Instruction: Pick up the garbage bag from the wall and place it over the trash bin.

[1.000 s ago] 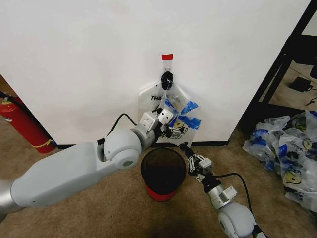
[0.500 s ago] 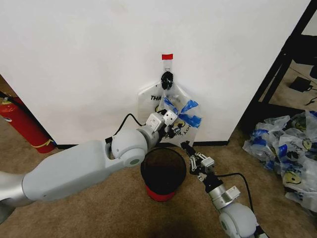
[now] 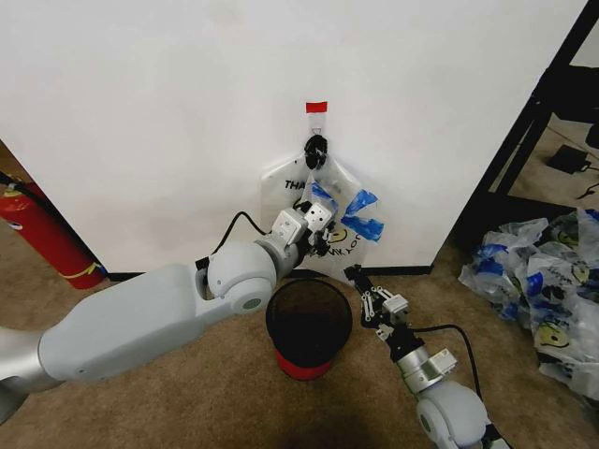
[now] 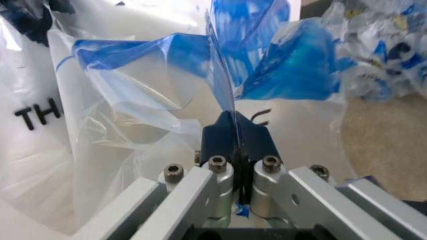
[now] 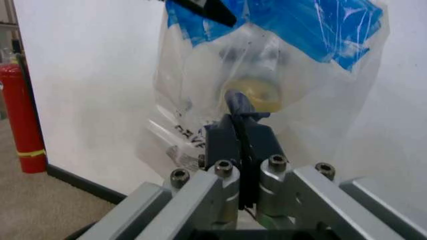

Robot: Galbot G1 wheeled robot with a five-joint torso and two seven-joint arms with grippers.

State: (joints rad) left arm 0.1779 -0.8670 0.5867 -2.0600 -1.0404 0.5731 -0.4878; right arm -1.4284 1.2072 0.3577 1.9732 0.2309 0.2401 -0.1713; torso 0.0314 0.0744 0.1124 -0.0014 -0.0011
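Observation:
The garbage bag [image 3: 329, 210] hangs from a black clip under the red-taped hook [image 3: 316, 108] on the white wall [image 3: 168, 112]. My left gripper [image 3: 325, 241] is against the bag's lower front and is shut on its blue handle film [image 4: 230, 75], which fans out above the pads [image 4: 220, 137]. The trash bin [image 3: 309, 323] stands on the carpet right below the bag. My right gripper [image 3: 356, 276] hovers beside the bin's far right rim, just under the bag. It is shut, and a dark blue sliver [image 5: 237, 102] sticks out between its fingertips. The bag [image 5: 267, 75] hangs beyond it.
A red fire extinguisher [image 3: 42, 234] leans at the wall on the left. A pile of identical bags [image 3: 543, 281] lies on the carpet at the right, beside a black shelf frame [image 3: 524, 131]. A black baseboard runs along the wall's foot.
My left gripper barely moved and closed on the bag's blue handle film. The right gripper drifted a little right and up.

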